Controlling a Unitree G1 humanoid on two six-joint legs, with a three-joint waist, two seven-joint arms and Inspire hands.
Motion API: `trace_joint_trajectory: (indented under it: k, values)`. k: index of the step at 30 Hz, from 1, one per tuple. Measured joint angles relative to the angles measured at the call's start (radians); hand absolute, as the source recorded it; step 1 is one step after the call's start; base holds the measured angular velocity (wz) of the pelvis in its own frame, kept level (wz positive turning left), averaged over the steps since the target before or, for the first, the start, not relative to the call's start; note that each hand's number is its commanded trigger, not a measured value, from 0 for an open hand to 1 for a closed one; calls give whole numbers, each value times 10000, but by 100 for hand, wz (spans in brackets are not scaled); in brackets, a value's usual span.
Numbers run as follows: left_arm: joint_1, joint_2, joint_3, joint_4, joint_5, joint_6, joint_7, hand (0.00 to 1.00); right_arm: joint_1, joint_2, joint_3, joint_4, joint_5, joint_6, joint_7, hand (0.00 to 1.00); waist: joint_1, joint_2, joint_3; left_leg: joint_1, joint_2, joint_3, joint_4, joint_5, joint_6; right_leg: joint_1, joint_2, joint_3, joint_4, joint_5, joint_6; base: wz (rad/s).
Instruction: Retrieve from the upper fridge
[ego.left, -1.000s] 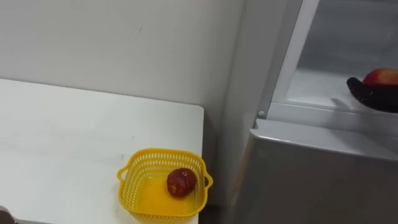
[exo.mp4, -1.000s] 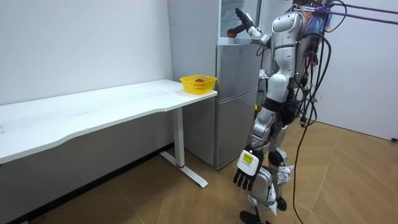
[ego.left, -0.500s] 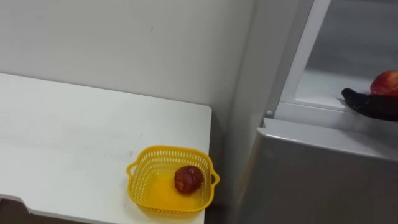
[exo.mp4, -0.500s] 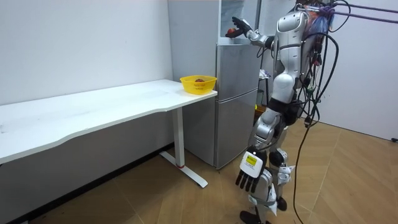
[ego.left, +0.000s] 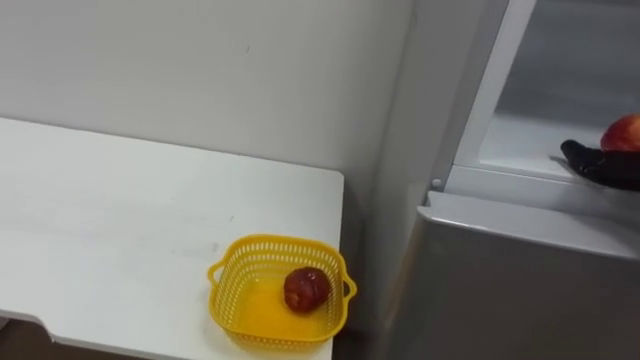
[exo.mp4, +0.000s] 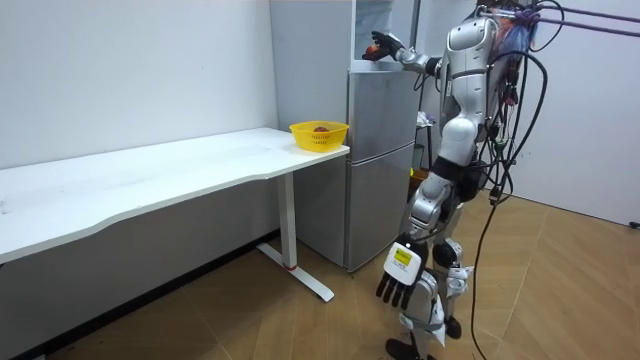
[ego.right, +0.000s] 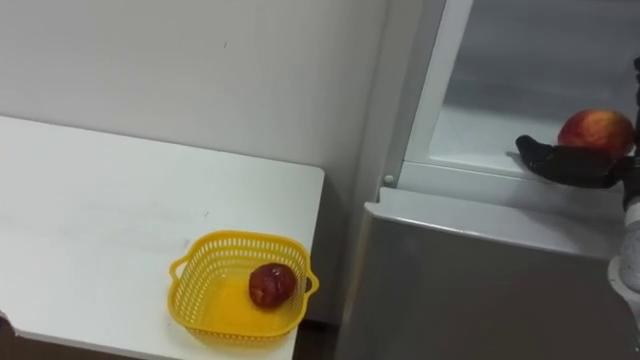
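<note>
Stance: robot upright in front of the fridge (exo.mp4: 380, 160), with the table (ego.left: 120, 230) on its left.

Left hand (exo.mp4: 397, 288): hangs low beside the leg, fingers slack and apart, holding nothing. Idle.

Table: the yellow basket (ego.left: 280, 241) sits at the right end, close to the right edge and toward the front corner. It holds one dark red basket apple (ego.left: 306, 288), lying right of its centre.

Fridge: the lower door (ego.left: 520, 290) is closed. The upper compartment (ego.right: 480, 130) above it is open.

Right hand (ego.right: 572, 165): raised and reaching in over the compartment's front lip. The fridge apple (ego.right: 595, 129), red and yellow, lies against the hand's far side, over the shelf floor. The hand covers the fruit's lower half, so I cannot tell whether it is clamped on the apple or only resting against it.

Step in hand (judged): withdraw the fridge apple from the upper compartment.

Notes for doing it well:
- Confirm a firm hold before moving. A round, smooth fruit will roll off a loose hand.
- Raise it enough to clear the front lip, then draw straight back, keeping off the frame on the compartment's left side.
- Once it is out, the basket is the likely drop point. Lower the apple into the free left part rather than onto the basket apple.
- Release low. The basket looks light and stands close to the table's edge, so a knock could push it off.
</note>
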Motion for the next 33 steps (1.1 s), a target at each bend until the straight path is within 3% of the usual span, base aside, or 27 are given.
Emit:
trace_joint_trajectory:
  k: [11,19,22,23,24,25,28,33]
  values:
    - [39,3,17,4,-1,119,-11,0,-91,-24,85,309,62,28,305,0,19,31,-35,77,1,-14,43,1,1,100,-2,-37,-2,2,-3,0]
    - [65,139,16,2,-5,241,-20,0,-100,-74,217,653,192,232,993,0,11,-116,-152,85,8,-15,57,1,0,121,-2,-44,5,5,-8,0]
    - [58,169,20,2,-3,274,-13,0,-115,-208,305,718,225,337,1384,0,17,-180,-145,100,3,-18,63,1,0,154,-6,-46,5,8,-9,0]
    - [59,170,19,4,-3,298,-13,0,-185,-209,320,762,260,371,1505,42,14,-203,-131,109,3,-18,63,1,1,161,-6,-47,8,8,-11,0]
    - [61,169,17,7,-1,322,-11,0,-294,-232,384,917,362,401,1600,60,16,-217,-112,137,4,-18,62,2,0,188,-6,-48,9,8,-11,0]
    - [41,169,14,7,-1,327,-11,0,-380,-235,416,1057,456,405,1668,100,11,-222,-93,174,5,-18,55,1,1,225,-6,-49,6,8,-11,0]
    - [-6,171,16,8,6,360,-5,0,-629,-357,603,1391,820,437,1984,100,8,-271,-38,220,4,-16,35,-2,-1,263,-4,-47,-6,7,-8,0]
    - [-13,171,17,8,7,490,-2,0,-861,-509,665,1724,1052,443,2570,100,18,-322,-47,230,-3,4,33,-1,1,257,-4,-24,-29,6,-8,0]
